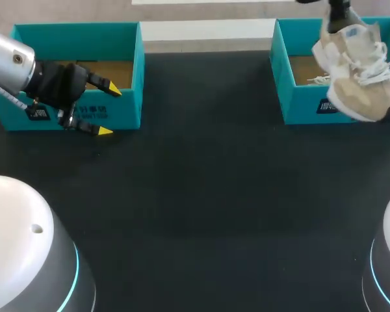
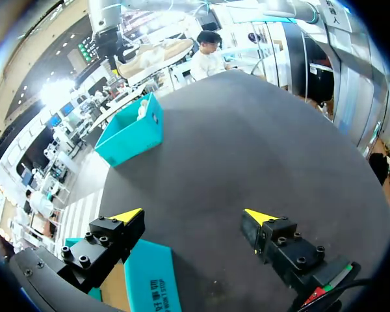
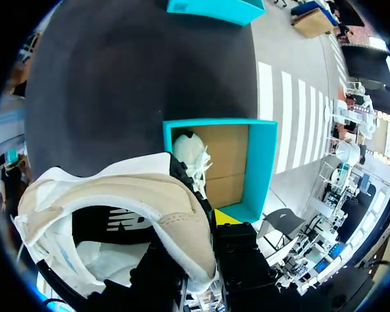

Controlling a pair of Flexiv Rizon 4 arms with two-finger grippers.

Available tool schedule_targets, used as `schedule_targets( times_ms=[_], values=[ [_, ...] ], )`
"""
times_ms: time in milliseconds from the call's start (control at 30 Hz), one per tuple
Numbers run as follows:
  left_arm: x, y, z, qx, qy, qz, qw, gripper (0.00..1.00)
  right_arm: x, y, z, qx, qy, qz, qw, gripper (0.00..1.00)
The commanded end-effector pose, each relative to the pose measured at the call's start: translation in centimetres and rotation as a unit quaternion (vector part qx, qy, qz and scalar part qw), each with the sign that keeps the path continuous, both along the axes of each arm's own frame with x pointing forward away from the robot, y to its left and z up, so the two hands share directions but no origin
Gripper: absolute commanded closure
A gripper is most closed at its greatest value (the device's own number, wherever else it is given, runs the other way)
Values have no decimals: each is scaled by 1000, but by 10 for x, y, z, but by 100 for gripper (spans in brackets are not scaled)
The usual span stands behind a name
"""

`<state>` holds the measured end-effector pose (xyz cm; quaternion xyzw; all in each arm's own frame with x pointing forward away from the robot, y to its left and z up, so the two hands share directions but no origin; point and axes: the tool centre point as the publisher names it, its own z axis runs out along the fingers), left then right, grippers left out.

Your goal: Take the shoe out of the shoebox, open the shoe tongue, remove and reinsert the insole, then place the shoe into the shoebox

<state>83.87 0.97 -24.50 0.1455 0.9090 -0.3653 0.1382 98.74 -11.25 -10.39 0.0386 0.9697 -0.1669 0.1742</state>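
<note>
Your black tabletop (image 1: 201,182) carries two teal boxes along its far edge: the left shoebox (image 1: 127,97) at the far left corner and the right shoebox (image 1: 299,101) at the far right corner. The beige shoe (image 1: 357,71) hangs in the air over the right shoebox's front wall, clamped at its collar by your right gripper (image 1: 339,19). Your left gripper (image 1: 109,111) hovers above and just in front of the left shoebox's front wall, fingers spread wide.
</note>
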Motion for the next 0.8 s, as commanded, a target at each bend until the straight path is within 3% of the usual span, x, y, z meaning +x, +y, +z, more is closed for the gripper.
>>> schedule_targets(
  times_ms=[33,567,800],
  values=[
    [-1,0,0,2,0,0,1000,0,42,-33,-8,2,11,-8,1000,100],
    [-1,0,0,2,0,0,1000,0,157,-131,-23,-12,12,-51,999,100],
    [-1,0,0,2,0,0,1000,0,193,-156,-30,-2,17,-72,997,100]
  ],
)
